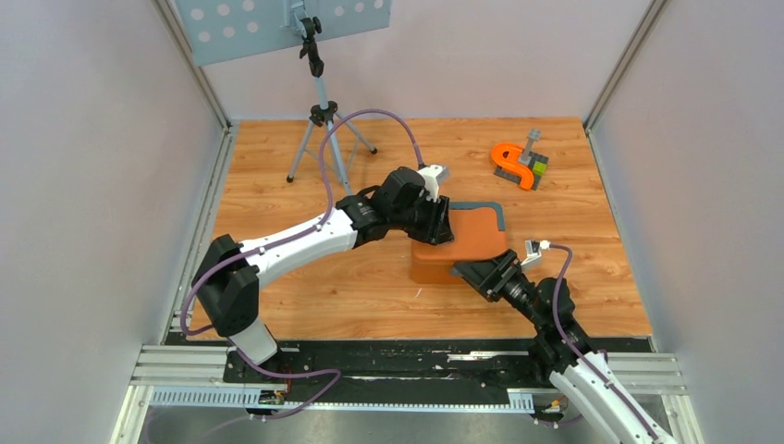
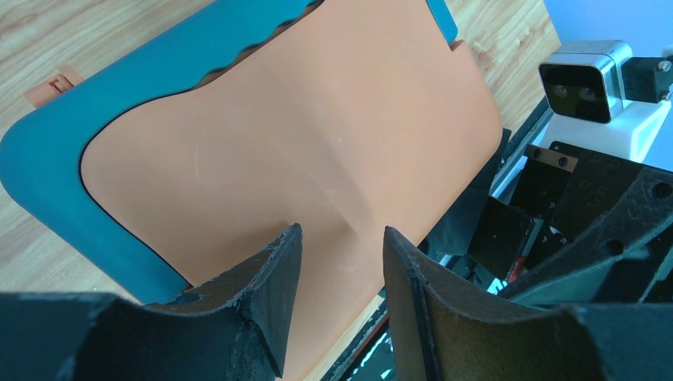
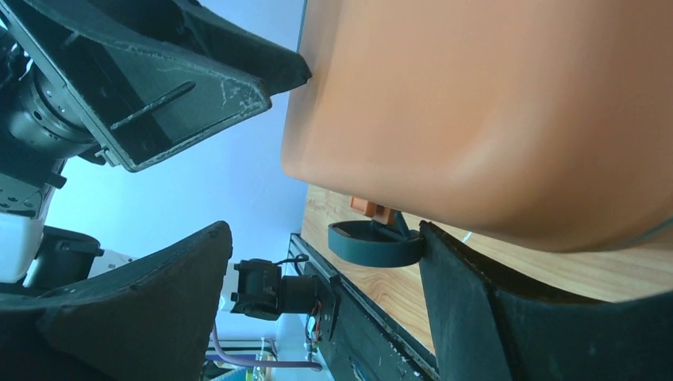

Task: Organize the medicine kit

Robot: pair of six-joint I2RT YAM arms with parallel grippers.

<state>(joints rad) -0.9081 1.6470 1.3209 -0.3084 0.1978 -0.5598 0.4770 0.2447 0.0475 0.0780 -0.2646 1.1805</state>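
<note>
The medicine kit (image 1: 462,245), an orange box with its lid down, sits mid-table. Its smooth orange lid (image 2: 301,135) fills the left wrist view, with a dark teal band (image 2: 48,167) along its far side. My left gripper (image 1: 442,222) is over the box's left end. Its fingers (image 2: 343,230) stand partly apart with the tips at the lid and nothing pinched between them. My right gripper (image 1: 471,271) is at the box's near right corner, wide open (image 3: 325,230). One of its fingers is beside the dark handle loop (image 3: 373,242) under the box's edge (image 3: 476,119).
A small orange curved piece (image 1: 513,165) with a grey part lies at the back right. A camera tripod (image 1: 319,120) stands at the back left. Grey walls close in both sides of the wooden table (image 1: 370,287). A black rail runs along its near edge.
</note>
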